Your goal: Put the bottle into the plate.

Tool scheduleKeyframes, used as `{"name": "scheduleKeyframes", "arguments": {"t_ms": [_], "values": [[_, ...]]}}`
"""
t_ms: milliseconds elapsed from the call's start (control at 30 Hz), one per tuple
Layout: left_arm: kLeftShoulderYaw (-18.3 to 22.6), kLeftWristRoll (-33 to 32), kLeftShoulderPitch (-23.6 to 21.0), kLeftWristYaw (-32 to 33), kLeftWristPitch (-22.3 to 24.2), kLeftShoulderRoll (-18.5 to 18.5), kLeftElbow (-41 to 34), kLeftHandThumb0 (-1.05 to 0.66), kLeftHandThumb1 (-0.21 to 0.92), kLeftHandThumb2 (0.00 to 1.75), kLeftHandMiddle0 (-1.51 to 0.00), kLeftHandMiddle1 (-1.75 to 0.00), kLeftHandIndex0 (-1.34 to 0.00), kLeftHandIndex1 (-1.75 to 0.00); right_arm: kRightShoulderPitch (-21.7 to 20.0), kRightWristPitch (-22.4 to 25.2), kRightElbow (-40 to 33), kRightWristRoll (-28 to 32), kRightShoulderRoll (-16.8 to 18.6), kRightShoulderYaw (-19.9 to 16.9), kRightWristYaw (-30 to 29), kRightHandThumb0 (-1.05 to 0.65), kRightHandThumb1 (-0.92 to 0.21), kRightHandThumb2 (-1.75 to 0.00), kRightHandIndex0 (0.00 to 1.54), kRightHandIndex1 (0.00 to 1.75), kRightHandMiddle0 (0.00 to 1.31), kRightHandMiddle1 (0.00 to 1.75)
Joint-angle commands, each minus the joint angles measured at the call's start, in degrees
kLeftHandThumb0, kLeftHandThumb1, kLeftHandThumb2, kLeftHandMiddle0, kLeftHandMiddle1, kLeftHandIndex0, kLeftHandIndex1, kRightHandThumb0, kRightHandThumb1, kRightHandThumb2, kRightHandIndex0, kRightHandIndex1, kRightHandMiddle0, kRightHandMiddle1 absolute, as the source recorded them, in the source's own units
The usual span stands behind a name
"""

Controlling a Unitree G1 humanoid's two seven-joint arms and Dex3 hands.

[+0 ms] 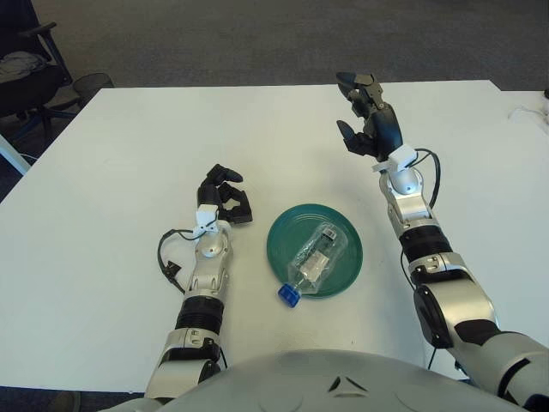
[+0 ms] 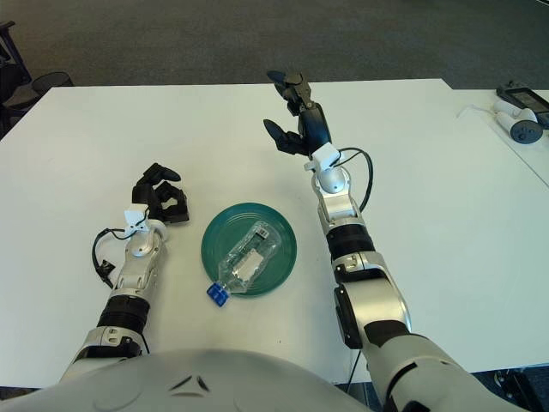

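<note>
Your bottle [image 1: 316, 262] lies in the plate [image 1: 347, 232], cap apparently overhanging; right robot hand [image 1: 367, 116] is open, empty, so just retract.

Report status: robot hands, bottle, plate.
Right robot hand open, raised beyond plate. Left robot hand curled, left of plate. Bottle lying in plate, cap overhanging rim. Nothing obstructing.

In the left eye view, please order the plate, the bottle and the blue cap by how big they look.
1. Plate, largest.
2. Bottle, lying across it.
3. Blue cap, smallest, over the plate's near rim.
</note>
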Motion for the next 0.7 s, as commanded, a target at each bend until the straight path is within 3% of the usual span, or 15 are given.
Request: {"name": "scheduleKeyframes", "arguments": {"t_ms": [0, 400, 500, 667], "values": [[0.1, 0.17, 1.22, 0.47, 1.82, -0.02, -0.28, 0.0, -0.07, 1.75, -0.87, -1.74, -0.7, -1.75, 1.69, -0.83, 1.09, 1.21, 1.42, -1.05, -0.38, -0.71, -0.92, -0.51, 0.27, 0.14, 0.0, 0.95], [-0.16, 0.53, 1.71, 0.74, 2.64, -0.15, -1.68, 0.0, -0.07, 1.75, -0.87, -1.73, -0.7, -1.75, 8.58, -4.25, 1.1, 0.83, 4.21, -2.16, -1.27, -0.64, -0.92, -0.51, 0.27, 0.15, 0.0, 0.93], [-0.09, 0.58, 1.7, 0.67, 2.66, 0.07, -1.54, 0.0, -0.07, 1.75, -0.87, -1.74, -0.7, -1.75, 11.02, -5.31, 2.81, -1.54, 3.96, -2.55, -3.65, -0.64, -0.92, -0.54, 0.26, 0.15, 0.0, 0.92], [-0.13, 0.99, 1.7, 1.17, 2.94, 0.11, -1.56, 0.0, -0.06, 1.75, -0.86, -1.74, -0.7, -1.75, 11.42, -6.13, 6.49, -6.26, 3.07, -2.8, -8.94, -0.64, -0.92, -0.6, 0.25, 0.15, 0.0, 0.9]]}}
